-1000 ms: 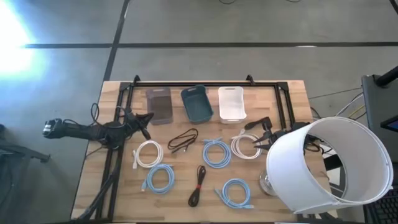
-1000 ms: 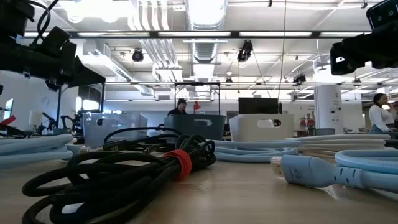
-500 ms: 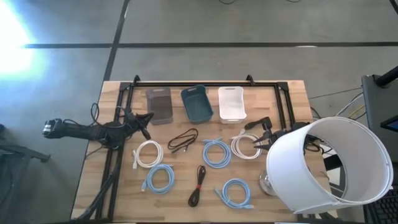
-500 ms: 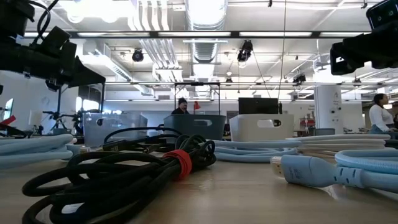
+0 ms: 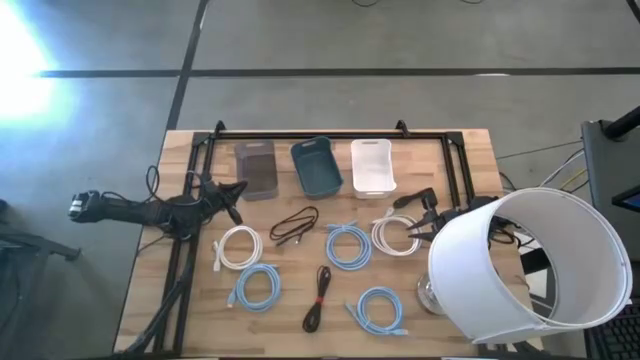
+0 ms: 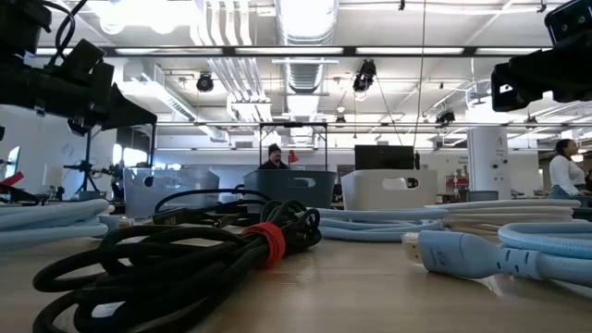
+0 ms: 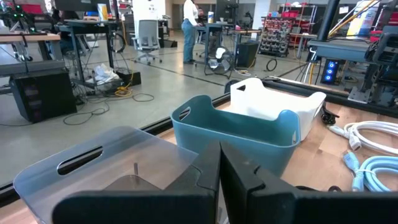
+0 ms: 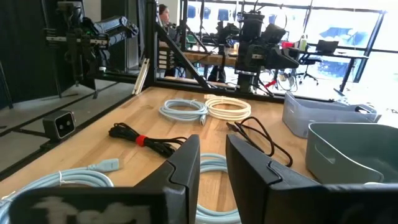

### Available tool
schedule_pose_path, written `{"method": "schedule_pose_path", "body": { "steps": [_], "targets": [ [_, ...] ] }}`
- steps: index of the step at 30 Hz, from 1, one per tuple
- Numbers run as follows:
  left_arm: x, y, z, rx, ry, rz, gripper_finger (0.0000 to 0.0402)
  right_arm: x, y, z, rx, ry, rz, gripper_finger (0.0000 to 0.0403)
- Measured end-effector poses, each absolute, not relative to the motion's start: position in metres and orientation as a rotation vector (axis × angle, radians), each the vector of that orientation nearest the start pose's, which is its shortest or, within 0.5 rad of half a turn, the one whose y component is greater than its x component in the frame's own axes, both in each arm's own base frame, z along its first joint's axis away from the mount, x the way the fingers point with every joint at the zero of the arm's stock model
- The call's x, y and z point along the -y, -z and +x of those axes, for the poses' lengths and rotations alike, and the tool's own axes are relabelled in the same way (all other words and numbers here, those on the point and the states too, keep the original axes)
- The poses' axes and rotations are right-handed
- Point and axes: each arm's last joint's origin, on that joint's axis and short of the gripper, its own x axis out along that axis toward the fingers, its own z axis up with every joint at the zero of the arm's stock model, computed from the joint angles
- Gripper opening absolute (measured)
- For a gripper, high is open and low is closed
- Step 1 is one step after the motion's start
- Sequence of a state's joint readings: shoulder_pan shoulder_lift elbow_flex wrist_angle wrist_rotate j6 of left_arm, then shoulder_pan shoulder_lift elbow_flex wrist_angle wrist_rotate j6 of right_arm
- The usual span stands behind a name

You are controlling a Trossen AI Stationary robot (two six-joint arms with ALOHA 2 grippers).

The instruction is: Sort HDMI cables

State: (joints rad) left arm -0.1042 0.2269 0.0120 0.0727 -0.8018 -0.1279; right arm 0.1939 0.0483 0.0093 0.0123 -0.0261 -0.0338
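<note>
Seven coiled HDMI cables are lying on the wooden table (image 5: 470,150): three light blue coils (image 5: 349,246), two white coils (image 5: 238,247) and two black bundles (image 5: 294,225), all in front of a clear grey bin (image 5: 254,167), a teal bin (image 5: 316,166) and a white bin (image 5: 372,165). The left gripper (image 5: 234,192) is hovering beside the grey bin, fingers pressed together, gripping nothing. The right gripper (image 5: 415,231) is waiting at the right-hand white coil, fingers slightly parted, empty

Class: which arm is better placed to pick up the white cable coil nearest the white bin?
Probably the right: its gripper hangs beside that white coil, while the left gripper sits by the grey bin.
</note>
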Motion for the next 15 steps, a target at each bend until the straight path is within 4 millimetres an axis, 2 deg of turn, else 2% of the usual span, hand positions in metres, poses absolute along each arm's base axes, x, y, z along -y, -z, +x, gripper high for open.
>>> {"method": "schedule_pose_path", "body": {
  "steps": [15],
  "targets": [
    [-0.0101,-0.1568,0.1035,-0.086,-0.704,-0.059,0.0012,-0.02,-0.1641,0.0981,-0.023,-0.22,-0.036,0.0085]
  ]
}}
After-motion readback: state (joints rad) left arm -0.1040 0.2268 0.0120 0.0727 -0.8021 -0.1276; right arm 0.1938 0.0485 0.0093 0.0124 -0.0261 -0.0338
